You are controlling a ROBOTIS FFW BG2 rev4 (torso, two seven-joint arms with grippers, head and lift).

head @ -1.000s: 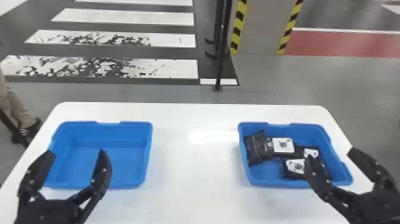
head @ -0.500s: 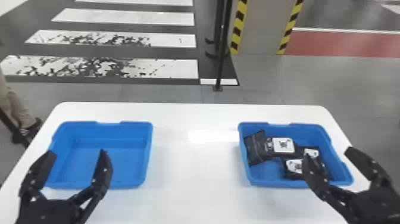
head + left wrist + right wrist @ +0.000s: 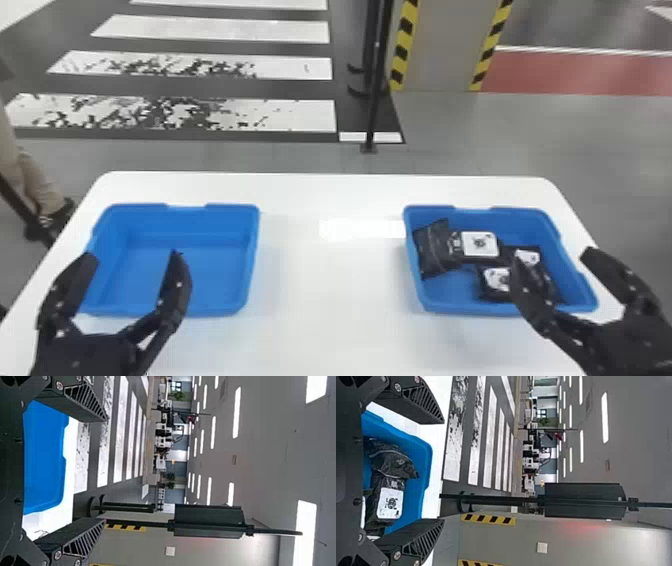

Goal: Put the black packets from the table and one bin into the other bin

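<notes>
Two open-topped blue plastic bins sit well apart on a white, round-cornered bench (image 3: 327, 300), the left bin (image 3: 210, 282) and the right bin (image 3: 450, 296). Black, glossy packets (image 3: 480, 244), several bearing white labels, lie in the right bin — one crumpled and slanting against its left side, others grouped toward the middle and right.

The left gripper (image 3: 132, 254), with two black fingers, is at the near part of the left bin, its jaws released and spread wide. The right gripper (image 3: 554, 255) is at the near right part of the right bin, its jaws likewise released and well apart, one of them partly hiding the packets. In the right wrist view, the right gripper (image 3: 443, 471) shows the same wide spread.

Beyond the bench — a black pole (image 3: 376, 75), a grey pillar (image 3: 445, 45) edged in yellow-and-black stripes, and a white-striped crossing (image 3: 210, 28) on the floor.
</notes>
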